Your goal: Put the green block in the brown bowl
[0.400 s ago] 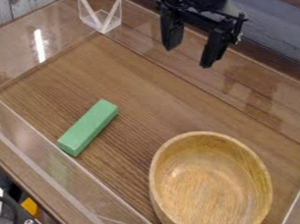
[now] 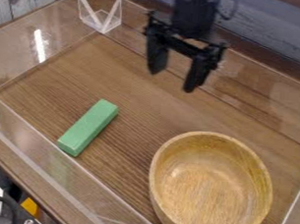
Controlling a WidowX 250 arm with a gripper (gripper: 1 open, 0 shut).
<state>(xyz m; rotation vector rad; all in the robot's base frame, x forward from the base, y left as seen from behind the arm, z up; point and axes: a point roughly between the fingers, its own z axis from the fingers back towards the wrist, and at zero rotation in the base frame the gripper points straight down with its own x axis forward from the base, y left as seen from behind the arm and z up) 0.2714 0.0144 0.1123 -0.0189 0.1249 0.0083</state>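
End effector point(image 2: 177, 71) released, nothing in it.
You've got the green block point(image 2: 88, 126) below-left of it on the worktop point(image 2: 180, 112), brown bowl point(image 2: 214, 187) below-right.

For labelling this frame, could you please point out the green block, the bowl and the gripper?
green block point(image 2: 88, 126): camera view, middle of its top face.
bowl point(image 2: 164, 156): camera view, left part of its rim.
gripper point(image 2: 175, 72): camera view, midway between the fingertips, jaws open.
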